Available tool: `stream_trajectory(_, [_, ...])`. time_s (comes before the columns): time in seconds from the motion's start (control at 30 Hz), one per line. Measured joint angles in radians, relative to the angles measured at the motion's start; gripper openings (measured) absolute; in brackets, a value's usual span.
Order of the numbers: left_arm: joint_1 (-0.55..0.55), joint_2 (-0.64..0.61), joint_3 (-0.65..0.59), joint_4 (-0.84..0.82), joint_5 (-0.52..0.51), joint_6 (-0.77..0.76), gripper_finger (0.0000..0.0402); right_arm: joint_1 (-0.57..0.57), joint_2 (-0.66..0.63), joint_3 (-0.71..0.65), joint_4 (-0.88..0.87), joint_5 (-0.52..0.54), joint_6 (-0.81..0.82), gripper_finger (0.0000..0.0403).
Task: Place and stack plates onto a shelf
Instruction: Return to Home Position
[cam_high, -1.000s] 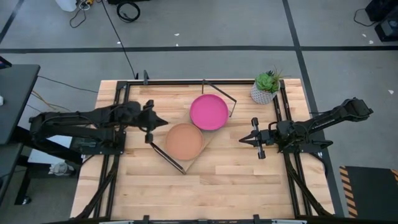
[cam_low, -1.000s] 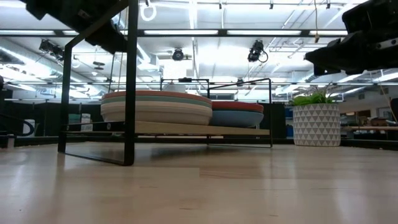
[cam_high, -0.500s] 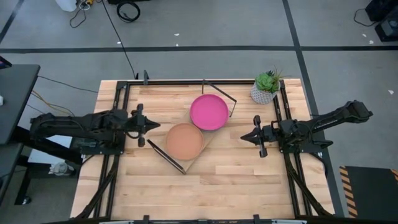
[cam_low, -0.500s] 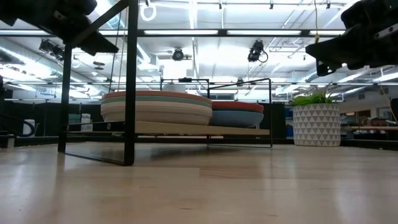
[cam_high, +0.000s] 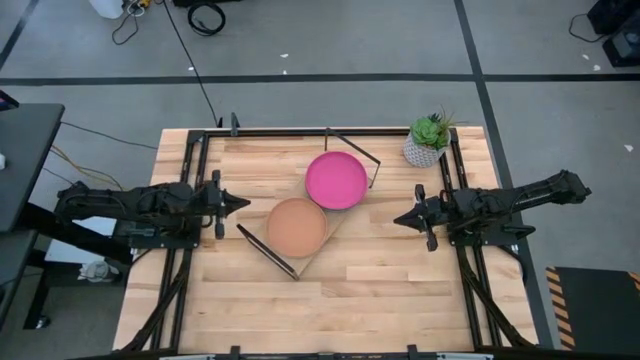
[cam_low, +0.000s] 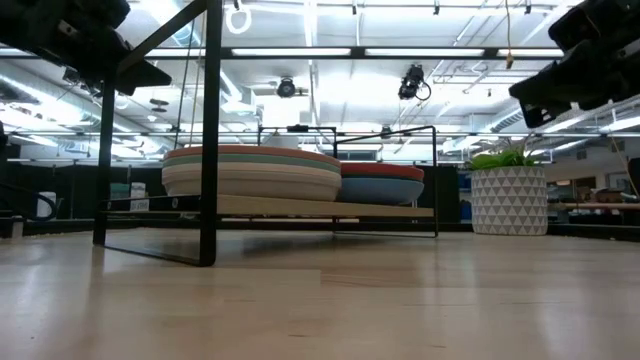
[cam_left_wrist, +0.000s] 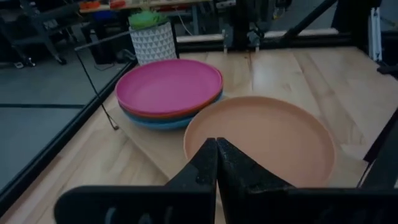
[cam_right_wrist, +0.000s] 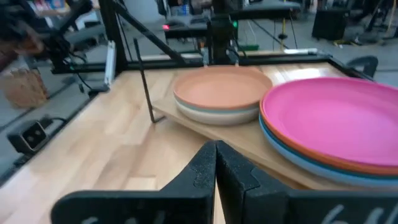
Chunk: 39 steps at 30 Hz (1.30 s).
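Low view, desk (cam_low: 320, 300): light wood planks run from the camera to the black wire legs of the shelf.
Shelf (cam_low: 380, 210): a light wood board raised on thin black wire legs, standing around the middle of the desk. From the high view it sits skewed to the desk's edges.
Nearer stack (cam_low: 252, 175): rests on the shelf end closest to the low camera. The tan plate (cam_high: 296, 227) is on top, with a greenish rim and cream-coloured plates showing under it.
Right gripper (cam_high: 398, 220): hangs above the right side of the desk, well apart from the shelf, with its tips pointing toward the plates. The right wrist view shows its two dark fingers pressed together with nothing between them.
Left gripper (cam_high: 238, 203): hangs above the left side of the desk, near the tan plate but clear of it, tips facing the shelf. Its fingers meet in a closed point and hold nothing.
Farther stack (cam_low: 382, 185): on the same board, just beside the nearer stack. The pink plate (cam_high: 336, 180) is on top, an orange plate lies under it and a blue one is lowest.
Plant pot (cam_low: 508, 200): white with a triangle pattern and a green plant, standing on the far right corner of the desk, beyond the shelf.
Room: ceiling strip lights and dark equipment show behind the desk.
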Motion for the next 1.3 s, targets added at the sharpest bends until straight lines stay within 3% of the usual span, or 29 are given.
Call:
stream_trajectory(0.23, [-0.028,-0.038,-0.091,0.061,-0.016,-0.025,0.0008,0.0,-0.07,0.0,-0.067,-0.047,0.0,0.0018])
stream_trajectory(0.57, [-0.037,-0.094,-0.15,0.129,-0.036,-0.028,0.0008,0.0,-0.072,0.0,-0.068,-0.051,-0.001,0.0018])
stream_trajectory(1.03, [-0.037,-0.262,-0.22,0.126,-0.055,0.004,0.0008,0.0,-0.072,0.0,-0.059,-0.051,-0.003,0.0018])
stream_trajectory(1.3, [-0.037,-0.289,-0.22,0.104,-0.059,0.015,0.0008,0.0,-0.072,0.0,-0.06,-0.051,-0.003,0.0018])
